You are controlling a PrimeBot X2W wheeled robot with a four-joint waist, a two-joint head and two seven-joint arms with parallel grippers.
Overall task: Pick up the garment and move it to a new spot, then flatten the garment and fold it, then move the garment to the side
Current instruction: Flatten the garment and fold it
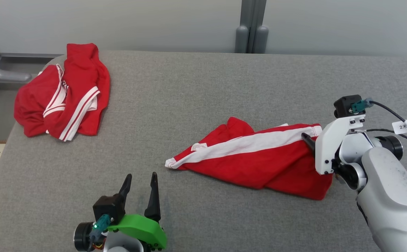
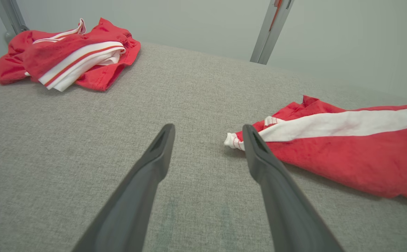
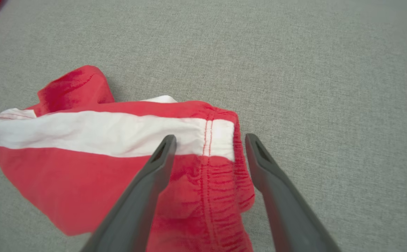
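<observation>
Pickup pending: right gripper, released, is poised at the red shorts' waistband. The left gripper, also released, sits near their hem. Next, I judge, a pinch.

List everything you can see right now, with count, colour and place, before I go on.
table: one, grey fabric top, spanning the head view
laid-out garment: one, red with a white stripe, on the right half
crumpled garment: one, red with white stripes, at the far left corner
post: one, grey, behind the far edge against a pale wall
left gripper: one, dark fingers on a green mount, open, over bare fabric at the near edge
right gripper: one, dark fingers on a white mount, open, fingers either side of the laid-out garment's gathered end
</observation>
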